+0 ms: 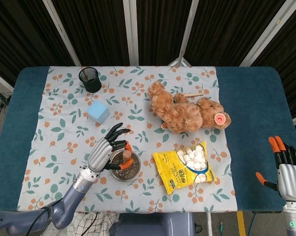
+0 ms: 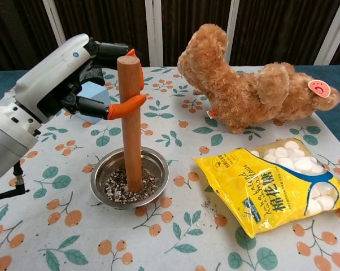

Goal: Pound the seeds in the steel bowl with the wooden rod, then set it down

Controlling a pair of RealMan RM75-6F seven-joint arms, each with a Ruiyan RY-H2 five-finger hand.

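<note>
Brown bear (image 1: 186, 112) — yellow bag (image 1: 185, 167) — pale, perhaps blue cube (image 1: 98, 112).

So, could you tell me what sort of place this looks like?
Probably a robot test bench, not a kitchen: a table with a floral cloth, odd props like a teddy bear and sweets bag, dark curtains behind.

Steel bowl (image 2: 130, 177) at near left, wooden rod (image 2: 130, 124) standing in it among the seeds (image 2: 116, 189); snack bag (image 2: 277, 192) to its right; teddy bear (image 2: 243, 90) beyond; cube (image 1: 98, 112) and cup (image 1: 90, 79) far left.
</note>
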